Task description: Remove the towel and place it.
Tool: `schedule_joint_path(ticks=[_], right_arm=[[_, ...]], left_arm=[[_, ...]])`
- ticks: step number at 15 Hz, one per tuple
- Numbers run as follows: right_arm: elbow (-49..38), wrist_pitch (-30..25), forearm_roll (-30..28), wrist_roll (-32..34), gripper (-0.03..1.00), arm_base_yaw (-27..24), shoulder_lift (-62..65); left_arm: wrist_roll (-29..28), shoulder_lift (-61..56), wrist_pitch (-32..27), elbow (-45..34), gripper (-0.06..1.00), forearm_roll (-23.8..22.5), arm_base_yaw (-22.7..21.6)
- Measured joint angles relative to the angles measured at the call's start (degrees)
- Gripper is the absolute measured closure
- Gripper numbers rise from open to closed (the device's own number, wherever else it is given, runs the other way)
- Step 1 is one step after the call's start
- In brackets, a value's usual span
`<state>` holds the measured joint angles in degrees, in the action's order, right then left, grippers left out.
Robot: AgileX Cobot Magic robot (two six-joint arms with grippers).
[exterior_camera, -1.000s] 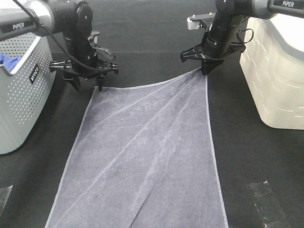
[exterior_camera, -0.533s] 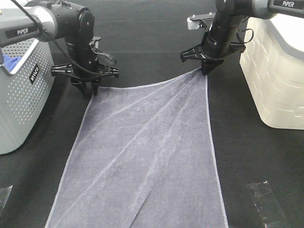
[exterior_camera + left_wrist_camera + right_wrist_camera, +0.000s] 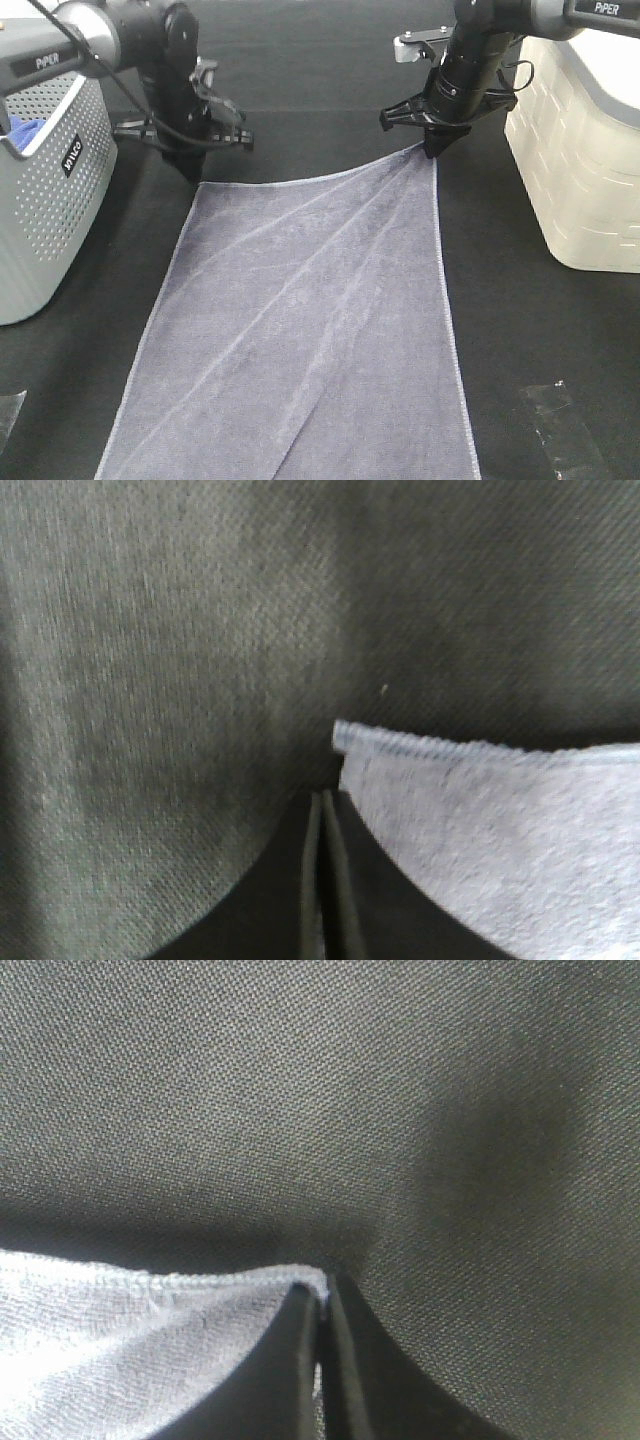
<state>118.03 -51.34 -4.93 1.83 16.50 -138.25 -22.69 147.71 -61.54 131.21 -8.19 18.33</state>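
One towel (image 3: 310, 330): grey-lavender, long rectangle with stitched hems, spread flat on the black table (image 3: 320, 60) from centre out to 6 o'clock. Creases fan out from its 1 o'clock corner. That corner is lifted slightly, pinched in the right gripper (image 3: 434, 152). The left gripper (image 3: 190, 172) is at 11 o'clock with its fingers pressed together on nothing; the towel's corner lies just beside them. Two baskets: a grey perforated basket (image 3: 40, 200) at 9 o'clock and a cream basket (image 3: 580, 170) at 3 o'clock. One blue cloth (image 3: 22, 130) sits in the grey one.
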Motion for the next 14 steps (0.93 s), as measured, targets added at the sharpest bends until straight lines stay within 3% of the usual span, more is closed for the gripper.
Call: schedule_joint_path(ticks=[7, 11, 14], right_arm=[[0.0, 0.0, 0.0, 0.0, 0.97, 0.0, 0.0], [0.0, 0.0, 0.0, 0.0, 0.97, 0.0, 0.0], [0.0, 0.0, 0.0, 0.0, 0.97, 0.0, 0.0]], left_arm=[[-0.6, 0.0, -3.3, 3.7, 0.92, -0.5, 0.0], [-2.6, 0.0, -4.1, 3.7, 0.46, -0.5, 0.0], [-2.7, 1.1, -4.0, 3.7, 0.45, 0.8, 0.0]])
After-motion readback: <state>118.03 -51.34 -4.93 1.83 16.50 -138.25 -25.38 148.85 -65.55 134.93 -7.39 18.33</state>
